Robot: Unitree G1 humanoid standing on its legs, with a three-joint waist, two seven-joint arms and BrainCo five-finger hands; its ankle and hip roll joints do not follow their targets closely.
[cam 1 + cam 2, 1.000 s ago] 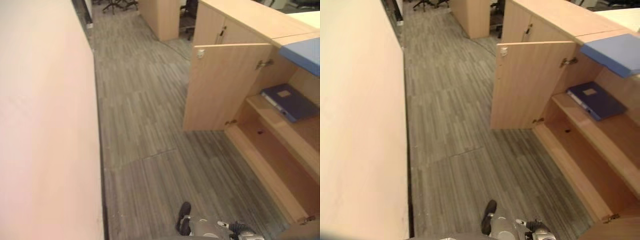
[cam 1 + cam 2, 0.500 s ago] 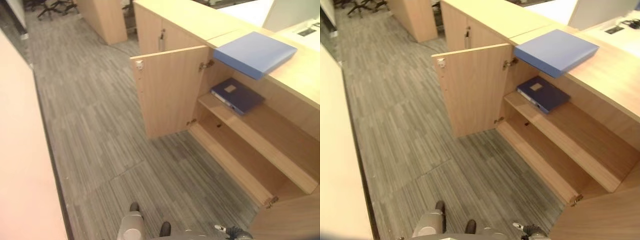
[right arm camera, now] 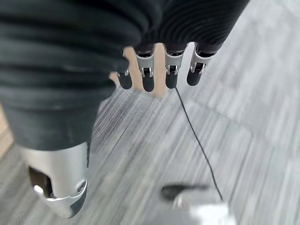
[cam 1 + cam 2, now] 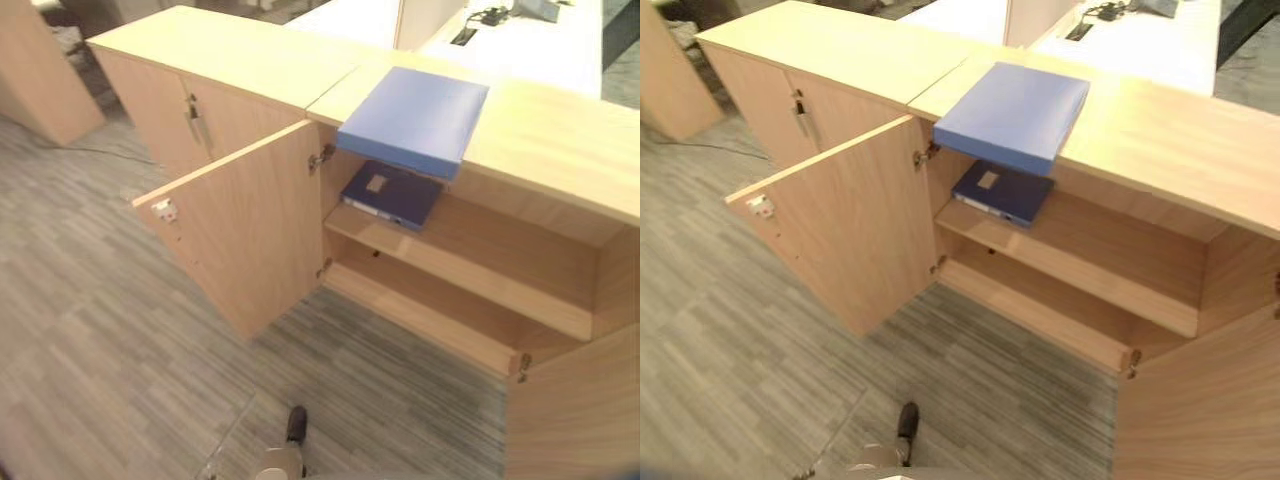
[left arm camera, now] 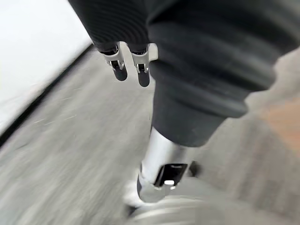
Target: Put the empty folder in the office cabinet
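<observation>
A light blue folder (image 4: 412, 120) lies flat on top of the wooden office cabinet (image 4: 560, 150), its corner jutting over the open compartment. Under it, a dark blue folder (image 4: 392, 195) with a label lies on the cabinet's upper shelf (image 4: 480, 280). The cabinet's left door (image 4: 250, 230) stands swung out toward me, and the right door (image 4: 570, 410) is open at the lower right. My left hand (image 5: 142, 70) hangs over the carpet, fingers relaxed and holding nothing. My right hand (image 3: 171, 70) hangs likewise, open over the floor, far from both folders.
A closed cabinet section (image 4: 200, 110) with a metal handle adjoins on the left. A white desk (image 4: 520, 30) with cables stands behind the cabinet. Grey striped carpet (image 4: 120, 350) lies between me and the cabinet. Another wooden unit (image 4: 40, 80) stands at the far left.
The camera has swung to the right: the pale wall has left the picture and the open cabinet now sits in the middle. The folders and doors have not moved.
</observation>
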